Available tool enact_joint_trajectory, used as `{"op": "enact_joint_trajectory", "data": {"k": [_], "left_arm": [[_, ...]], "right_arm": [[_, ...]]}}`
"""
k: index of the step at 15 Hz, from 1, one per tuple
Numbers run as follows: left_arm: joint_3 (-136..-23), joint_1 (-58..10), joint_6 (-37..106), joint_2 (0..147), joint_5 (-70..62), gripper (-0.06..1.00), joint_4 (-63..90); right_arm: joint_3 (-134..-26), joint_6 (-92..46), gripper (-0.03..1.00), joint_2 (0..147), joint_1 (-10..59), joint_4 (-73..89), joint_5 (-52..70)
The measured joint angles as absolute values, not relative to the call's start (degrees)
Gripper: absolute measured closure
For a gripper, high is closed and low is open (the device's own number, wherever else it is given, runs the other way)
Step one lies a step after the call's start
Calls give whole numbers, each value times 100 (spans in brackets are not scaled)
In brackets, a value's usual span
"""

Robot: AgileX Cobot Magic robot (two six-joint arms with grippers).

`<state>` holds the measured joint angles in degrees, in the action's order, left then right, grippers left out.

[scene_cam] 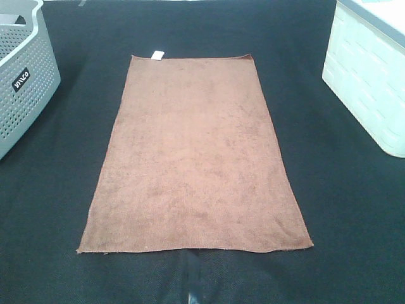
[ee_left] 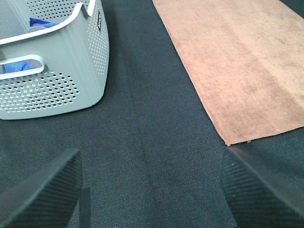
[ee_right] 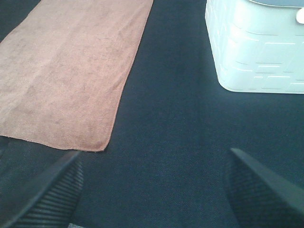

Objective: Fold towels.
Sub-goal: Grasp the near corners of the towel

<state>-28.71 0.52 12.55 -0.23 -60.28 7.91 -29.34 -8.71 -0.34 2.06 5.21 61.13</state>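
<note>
- As I look down from the high camera, the towel (scene_cam: 193,158) lies spread flat and unfolded in the middle of the black counter (scene_cam: 354,221), with its long sides running away from me.
- Its white tag (scene_cam: 157,55) sits on the far short edge, toward the left corner.
- I see the grey basket (scene_cam: 25,95) at the far left and the white bin (scene_cam: 367,88) at the far right; both stand apart from the towel.
- My left tool (ee_left: 152,190) is released: its ribbed black fingers (ee_left: 47,190) stand wide apart, with only counter showing between them.
- On the left wrist camera that tool hangs over the counter between the basket and the towel. One near corner of the towel lies just beyond one finger.
- I can make out blue cloth (ee_left: 40,22) inside the basket.
- My right tool (ee_right: 152,190) is released too, fingers wide, gripping nothing, over bare counter.
- On the right wrist camera the towel's other near corner lies close to one finger, and the bin stands well off toward the other side.
</note>
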Motion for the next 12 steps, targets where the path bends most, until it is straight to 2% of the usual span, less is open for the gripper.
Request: {"op": "enact_joint_trajectory", "data": {"k": [12], "left_arm": [[-2871, 52, 1255, -23, -6028, 18, 791]], "right_arm": [[-2934, -871, 20, -34, 206, 521, 6113]]}}
